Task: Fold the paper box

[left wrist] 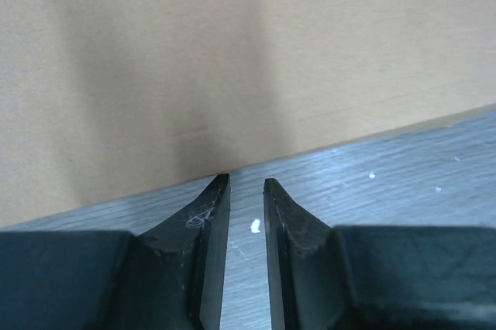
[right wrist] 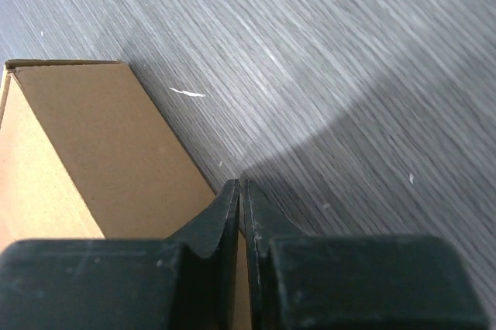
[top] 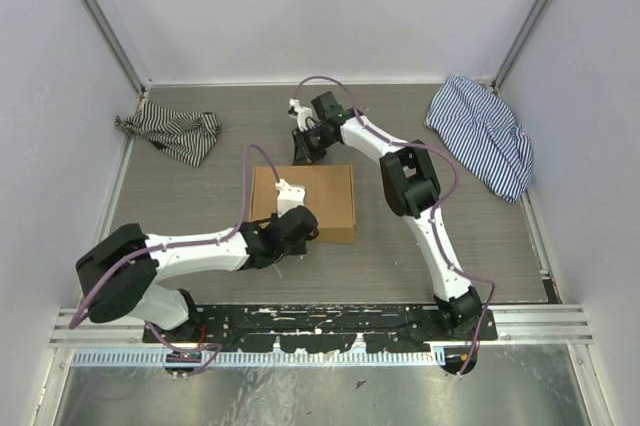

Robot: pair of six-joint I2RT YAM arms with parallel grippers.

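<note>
The paper box (top: pixel 322 191) is a closed, shallow brown cardboard box lying flat in the middle of the table. My left gripper (top: pixel 298 230) is low at the box's near edge. In the left wrist view its tips (left wrist: pixel 246 180) stand a little open, with only table showing in the narrow gap and the box's side wall (left wrist: pixel 232 59) just ahead. My right gripper (top: pixel 303 152) is at the box's far edge. The right wrist view shows it (right wrist: pixel 242 183) shut and empty, right by the edge of the box (right wrist: pixel 93 136).
A dark striped cloth (top: pixel 172 131) lies bunched at the back left. A blue striped cloth (top: pixel 485 134) lies at the back right. White walls enclose the grey wood-grain table (top: pixel 200 206) on three sides.
</note>
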